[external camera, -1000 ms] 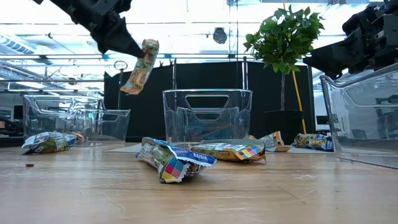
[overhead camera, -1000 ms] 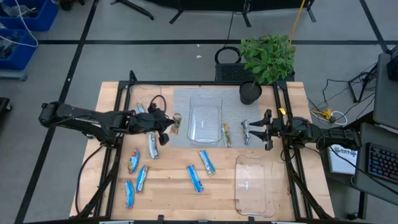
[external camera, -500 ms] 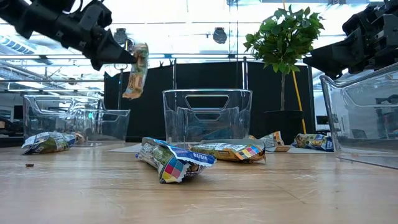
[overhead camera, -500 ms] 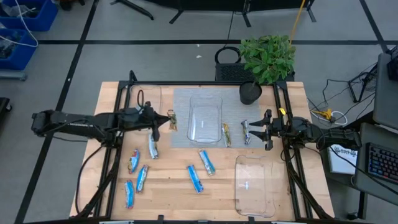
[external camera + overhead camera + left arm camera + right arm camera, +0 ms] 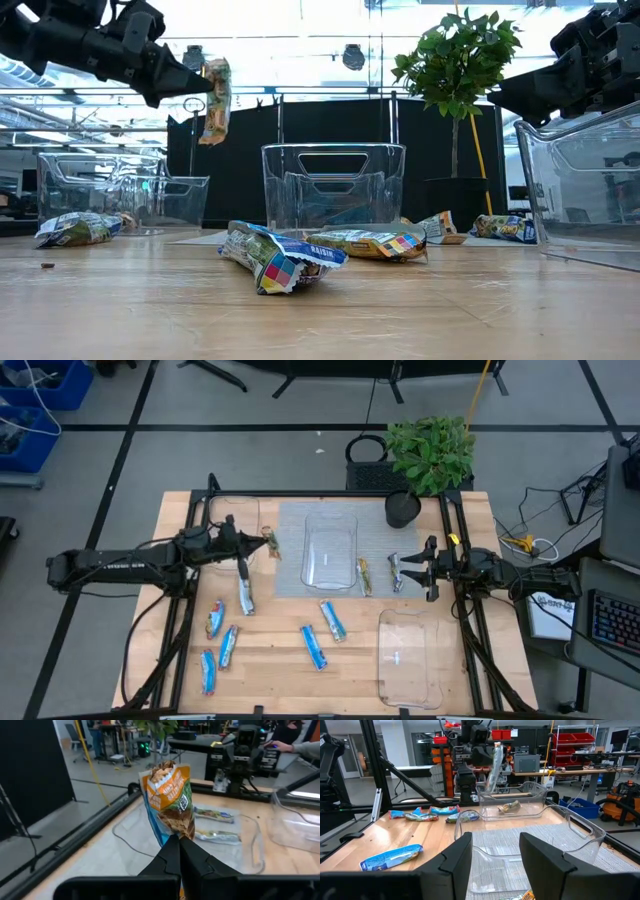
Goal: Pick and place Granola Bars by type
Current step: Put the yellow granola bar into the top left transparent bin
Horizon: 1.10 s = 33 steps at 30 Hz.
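- High view: the left gripper [image 5: 262, 541] reaches across the table's far-left part, its fingers pinched on a tan/gold-orange bar [image 5: 271, 543] that sits at the fingertips, between a clear tray at the far-left edge [image 5: 232, 512] and the middle tray [image 5: 330, 550] on the grey mat [image 5: 375, 528]. Bare wood lies below the arm. A silver-grey bar [image 5: 245, 596] lies on the table just under the fingers, and blue bars [image 5: 216, 620] are spread along the near side. The right gripper [image 5: 402, 572] waits at the right, fingers spread wide, with two bars [image 5: 364, 576] close by its tips on the mat. A third tray [image 5: 408, 657] sits at the near-right corner.
- Low view: the left gripper [image 5: 188, 83] holds the bar [image 5: 214, 101] high in the air, hanging down from the fingertips, well clear of the tabletop and above the rim of the tray behind it [image 5: 160, 200]. The middle tray [image 5: 334, 188] stands to one side of the bar with open air between.
- Left wrist view: the closed fingers [image 5: 172, 855] clamp the lower end of the bar [image 5: 169, 802], which rises above them over a clear tray [image 5: 250, 840] with two bars [image 5: 214, 814] lying beyond it.
- Right wrist view: the right arm's fingers [image 5: 456, 857] stand wide apart, nothing between them; beyond them lie the middle tray [image 5: 580, 827] and a blue bar [image 5: 391, 857] on the wood.
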### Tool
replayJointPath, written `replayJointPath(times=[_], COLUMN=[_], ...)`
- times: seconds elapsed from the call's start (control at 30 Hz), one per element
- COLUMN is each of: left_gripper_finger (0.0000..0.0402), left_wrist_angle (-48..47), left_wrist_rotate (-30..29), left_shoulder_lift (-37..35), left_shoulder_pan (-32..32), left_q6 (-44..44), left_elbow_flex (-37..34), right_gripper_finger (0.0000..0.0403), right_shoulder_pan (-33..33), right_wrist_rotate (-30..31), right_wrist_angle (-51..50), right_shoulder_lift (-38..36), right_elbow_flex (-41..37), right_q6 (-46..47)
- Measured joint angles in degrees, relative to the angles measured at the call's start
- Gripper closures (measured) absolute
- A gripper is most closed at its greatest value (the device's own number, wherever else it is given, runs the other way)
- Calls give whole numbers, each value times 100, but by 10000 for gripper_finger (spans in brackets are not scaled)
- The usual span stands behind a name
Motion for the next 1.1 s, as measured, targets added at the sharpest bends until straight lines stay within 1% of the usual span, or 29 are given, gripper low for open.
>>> replayJointPath(times=[0.17,0.4,0.5,0.6,0.83,0.93,1.1], left_gripper_finger=[401,401,401,401,401,401,401], left_wrist_angle=[-8,-191,-548,-969,-1764,-2090,-2748], left_wrist_rotate=[190,165,-67,-541,-1256,-1367,-1361], left_shoulder_lift=[-181,-566,-777,-972,-1138,-1095,-828], left_shoulder_pan=[436,1008,1296,1565,2155,2378,2673], left_q6=[-13,-57,-270,-618,-1785,-2185,-2725], left_elbow_flex=[0,0,0,0,0,0,0], right_gripper_finger=[248,248,248,248,248,248,248], right_shoulder_pan=[-2,-2,-2,-2,0,-1,0], right_wrist_rotate=[0,0,0,0,0,0,0], right_wrist_angle=[0,2,0,0,0,1,0], right_shoulder_lift=[0,0,0,-1,-2,-1,0], right_elbow_flex=[-2,0,-1,0,-2,0,-2], right_q6=[-1,-1,0,0,-1,0,2])
